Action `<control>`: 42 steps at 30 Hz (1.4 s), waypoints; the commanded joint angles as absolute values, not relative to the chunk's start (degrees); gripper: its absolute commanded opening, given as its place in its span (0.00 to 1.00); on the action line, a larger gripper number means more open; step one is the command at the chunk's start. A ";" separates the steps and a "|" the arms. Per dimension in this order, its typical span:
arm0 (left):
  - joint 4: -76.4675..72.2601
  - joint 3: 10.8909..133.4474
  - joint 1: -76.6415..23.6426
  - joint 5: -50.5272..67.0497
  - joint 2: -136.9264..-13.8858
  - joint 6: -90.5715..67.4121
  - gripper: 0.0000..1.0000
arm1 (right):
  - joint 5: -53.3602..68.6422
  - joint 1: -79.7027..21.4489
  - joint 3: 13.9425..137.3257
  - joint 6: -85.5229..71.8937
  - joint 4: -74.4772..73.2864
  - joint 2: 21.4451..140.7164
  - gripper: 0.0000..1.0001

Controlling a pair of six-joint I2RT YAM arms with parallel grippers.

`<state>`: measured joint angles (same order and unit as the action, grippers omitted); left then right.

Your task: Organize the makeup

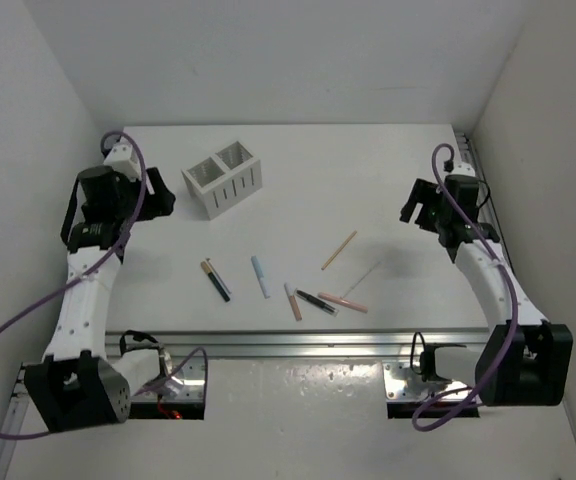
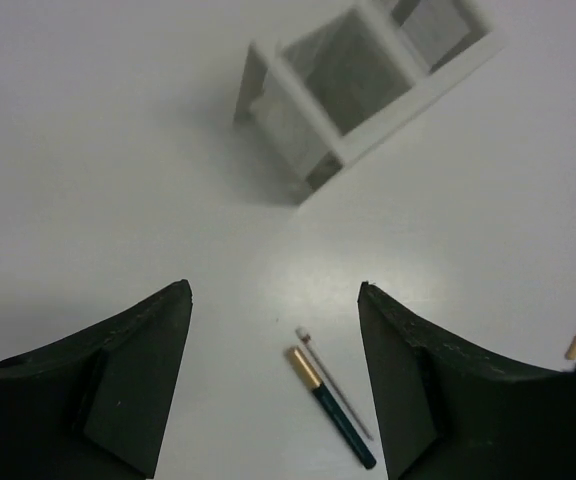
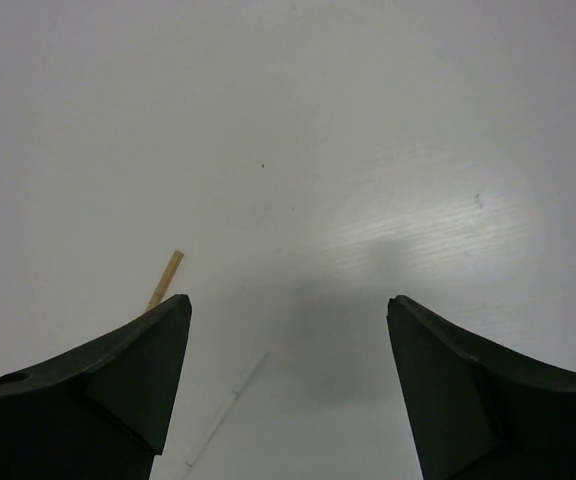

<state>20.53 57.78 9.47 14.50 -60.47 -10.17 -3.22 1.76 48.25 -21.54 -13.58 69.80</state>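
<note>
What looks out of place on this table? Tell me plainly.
The makeup sticks lie scattered on the table at mixed angles, none in the white slotted box. The box itself sits skewed to the table's edges. Nothing looks broken or spilled.

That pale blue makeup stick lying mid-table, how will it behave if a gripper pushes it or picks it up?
The pale blue makeup stick lies flat and looks slim and round, so a sideways nudge would probably roll it. It appears straight and rigid, likely light. Its smooth casing may slip on the glossy table.
</note>
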 commanded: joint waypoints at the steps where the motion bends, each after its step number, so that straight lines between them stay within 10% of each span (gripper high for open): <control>1: 31.11 55.20 8.80 10.03 -64.86 -21.51 0.73 | -1.47 2.02 44.57 -36.79 -17.83 71.36 0.79; 20: 29.53 45.97 -13.44 1.49 -77.25 -39.46 0.62 | -15.47 -9.93 50.71 -37.97 -36.47 74.71 0.74; 42: 30.50 43.42 -14.50 -8.53 -85.43 -43.51 0.42 | -17.05 -9.84 41.31 -31.73 -34.01 68.12 0.73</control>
